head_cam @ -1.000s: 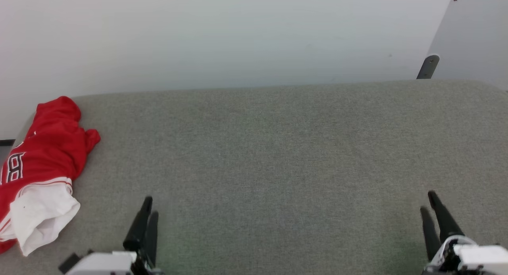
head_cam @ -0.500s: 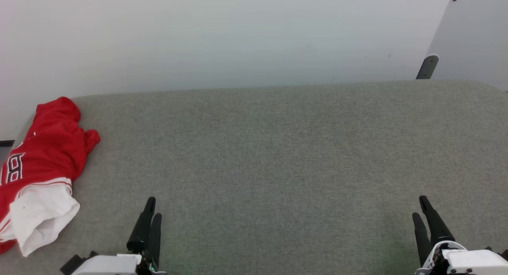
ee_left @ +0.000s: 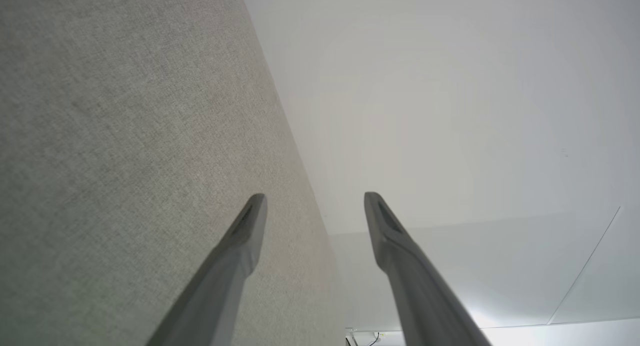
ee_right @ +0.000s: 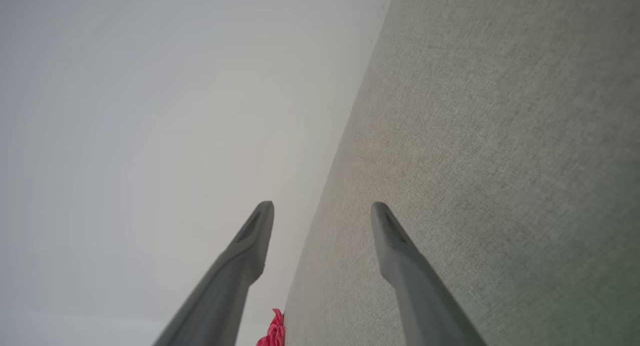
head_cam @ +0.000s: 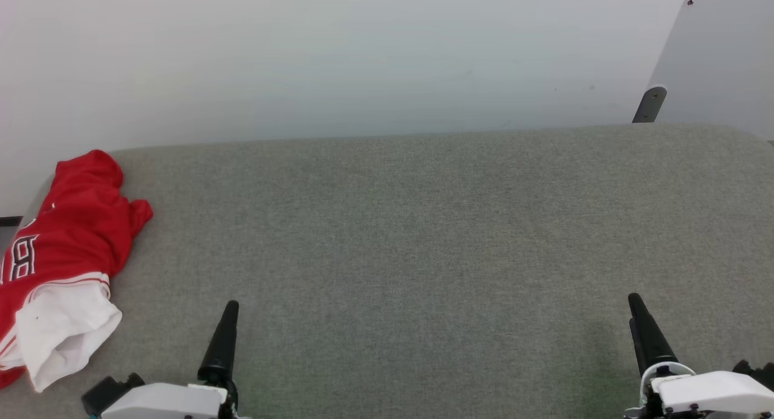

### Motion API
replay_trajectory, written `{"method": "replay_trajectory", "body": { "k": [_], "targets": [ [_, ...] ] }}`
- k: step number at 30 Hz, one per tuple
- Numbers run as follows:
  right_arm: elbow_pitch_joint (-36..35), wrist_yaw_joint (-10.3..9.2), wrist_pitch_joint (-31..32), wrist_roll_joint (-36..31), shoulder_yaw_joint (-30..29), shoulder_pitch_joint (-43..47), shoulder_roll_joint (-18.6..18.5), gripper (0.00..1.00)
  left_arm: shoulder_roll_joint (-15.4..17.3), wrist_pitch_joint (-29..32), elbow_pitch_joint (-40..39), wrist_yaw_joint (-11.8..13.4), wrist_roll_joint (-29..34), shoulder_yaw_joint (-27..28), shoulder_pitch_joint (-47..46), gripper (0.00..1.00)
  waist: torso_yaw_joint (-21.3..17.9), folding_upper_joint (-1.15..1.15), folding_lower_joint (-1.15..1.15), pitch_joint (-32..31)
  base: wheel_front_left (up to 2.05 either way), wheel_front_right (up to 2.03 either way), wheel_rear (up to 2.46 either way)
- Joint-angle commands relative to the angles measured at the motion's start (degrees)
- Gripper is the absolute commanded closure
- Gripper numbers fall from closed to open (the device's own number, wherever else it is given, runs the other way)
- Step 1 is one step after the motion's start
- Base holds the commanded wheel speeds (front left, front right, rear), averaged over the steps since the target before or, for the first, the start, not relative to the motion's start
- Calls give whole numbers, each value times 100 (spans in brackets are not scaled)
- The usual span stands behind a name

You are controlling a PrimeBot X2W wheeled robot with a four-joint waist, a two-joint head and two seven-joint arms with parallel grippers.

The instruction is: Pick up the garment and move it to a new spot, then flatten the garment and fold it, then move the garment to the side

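While the red shirt (head_cam: 66,250) lies bunched up at the 9 o'clock edge of the grey soft top (head_cam: 423,225), both grippers hang over the near side and hold nothing.

In the head view the left gripper (head_cam: 231,307) sits at about 7 o'clock and the right gripper (head_cam: 635,301) at about 5 o'clock. Both point to 12 o'clock, at the white wall (head_cam: 363,56).

From the left gripper the shirt is near, off toward 10 o'clock, but not touching. From the right gripper it is far away, toward 9 o'clock, across the bare grey cloth.

The shirt's white sleeve (head_cam: 60,328) is at its 6 o'clock end. Black letters (head_cam: 21,259) with white edges show at its 9 o'clock side.

In the left wrist view the left gripper (ee_left: 315,201) has its two fingers (ee_left: 240,246) spread apart, with only cloth and wall between them. In the right wrist view the right gripper (ee_right: 322,208) is spread the same way, and a small bit of the red shirt (ee_right: 274,331) peeks in at 6 o'clock, low between the fingers (ee_right: 400,256)
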Motion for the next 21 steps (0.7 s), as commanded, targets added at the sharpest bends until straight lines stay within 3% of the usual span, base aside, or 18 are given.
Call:
{"method": "replay_trajectory", "body": {
  "k": [1,21],
  "targets": [
    [-61,1,-68,-261,50,-174,-43,0,86,-66,-117,54,203,-62,-46,0,0,0,0,-5,0,0,0],
    [-260,2,-355,-2828,-14,-140,28,0,375,-506,-338,371,2391,-336,61,0,-10,0,0,-55,0,0,0]
  ]
}}
